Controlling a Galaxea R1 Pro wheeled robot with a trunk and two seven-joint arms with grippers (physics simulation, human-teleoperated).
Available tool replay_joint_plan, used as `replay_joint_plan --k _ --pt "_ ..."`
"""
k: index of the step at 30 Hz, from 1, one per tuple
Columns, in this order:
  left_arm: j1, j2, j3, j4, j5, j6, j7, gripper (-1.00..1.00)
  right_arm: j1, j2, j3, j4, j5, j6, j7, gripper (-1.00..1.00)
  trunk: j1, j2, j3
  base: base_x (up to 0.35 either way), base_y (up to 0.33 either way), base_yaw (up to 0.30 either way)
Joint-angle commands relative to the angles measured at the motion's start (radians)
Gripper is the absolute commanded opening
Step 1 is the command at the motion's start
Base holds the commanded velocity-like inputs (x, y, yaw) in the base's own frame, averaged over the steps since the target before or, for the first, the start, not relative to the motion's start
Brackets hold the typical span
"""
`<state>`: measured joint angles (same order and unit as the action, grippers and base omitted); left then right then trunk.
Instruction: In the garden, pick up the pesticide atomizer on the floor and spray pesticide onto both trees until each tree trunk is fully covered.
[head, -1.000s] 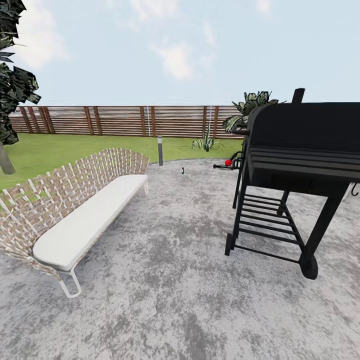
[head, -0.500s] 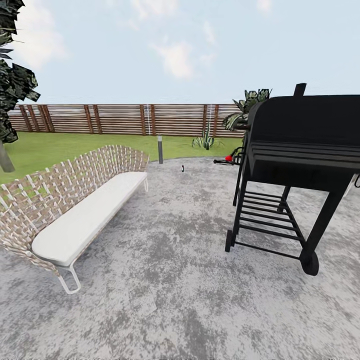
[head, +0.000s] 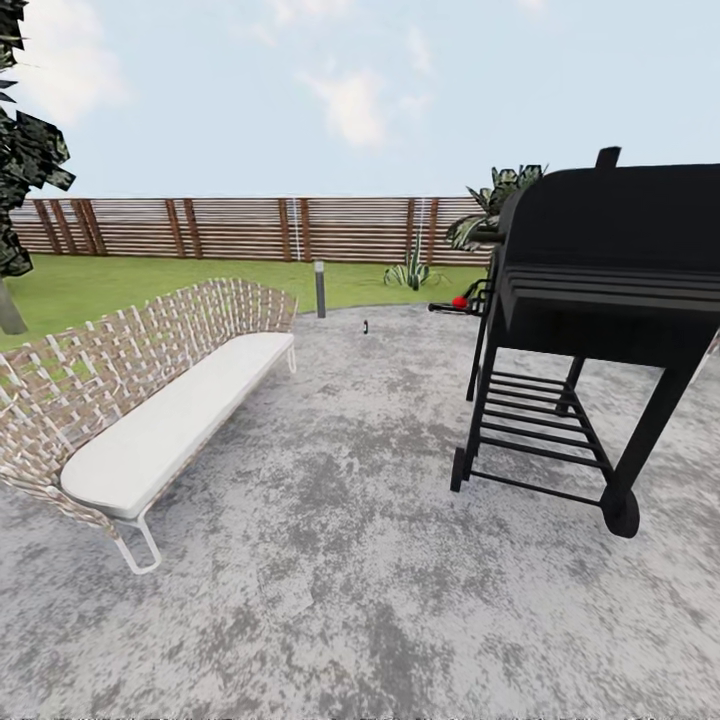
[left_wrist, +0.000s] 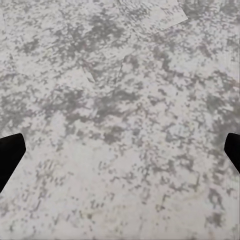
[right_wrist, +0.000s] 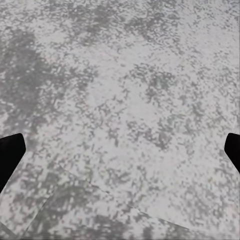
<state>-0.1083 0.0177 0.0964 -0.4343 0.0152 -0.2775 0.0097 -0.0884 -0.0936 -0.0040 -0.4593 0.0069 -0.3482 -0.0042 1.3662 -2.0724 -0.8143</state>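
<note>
The floor (head: 340, 560) is mottled grey paving with a curved far edge meeting the lawn (head: 90, 285). A small dark object (head: 366, 326), too small to identify, stands on the floor near that far edge. A woven sofa (head: 150, 400) with a white cushion sits along the left edge, and a black grill (head: 590, 320) stands at the right edge with a red-tipped item (head: 458, 302) beside it. A short post (head: 320, 289) stands at the far edge before the fence (head: 240, 228). A tree (head: 20, 150) rises from the lawn. The left hand (left_wrist: 120, 155) and right hand (right_wrist: 120, 155) each hang over bare floor, fingers wide apart, holding nothing.
</note>
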Motion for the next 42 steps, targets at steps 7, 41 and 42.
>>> replay_joint_plan --k 7,41,42 --pt "-0.001 -0.001 0.0 0.001 0.001 -0.003 0.001 1.0 -0.001 0.0 0.0 0.001 0.001 -0.003 0.0 1.0 0.027 -0.05 -0.034 0.0 0.0 0.0" --pt "-0.001 0.002 0.002 -0.001 -0.001 -0.003 -0.003 1.0 -0.001 -0.002 0.005 -0.003 0.002 -0.006 0.002 1.0 0.123 -0.225 -0.132 0.024 0.0 0.0" --pt "-0.001 0.002 0.002 -0.002 -0.001 -0.003 -0.003 1.0 -0.001 -0.002 0.005 -0.003 0.002 -0.006 0.002 1.0 0.123 -0.225 -0.132 0.297 0.0 0.0"
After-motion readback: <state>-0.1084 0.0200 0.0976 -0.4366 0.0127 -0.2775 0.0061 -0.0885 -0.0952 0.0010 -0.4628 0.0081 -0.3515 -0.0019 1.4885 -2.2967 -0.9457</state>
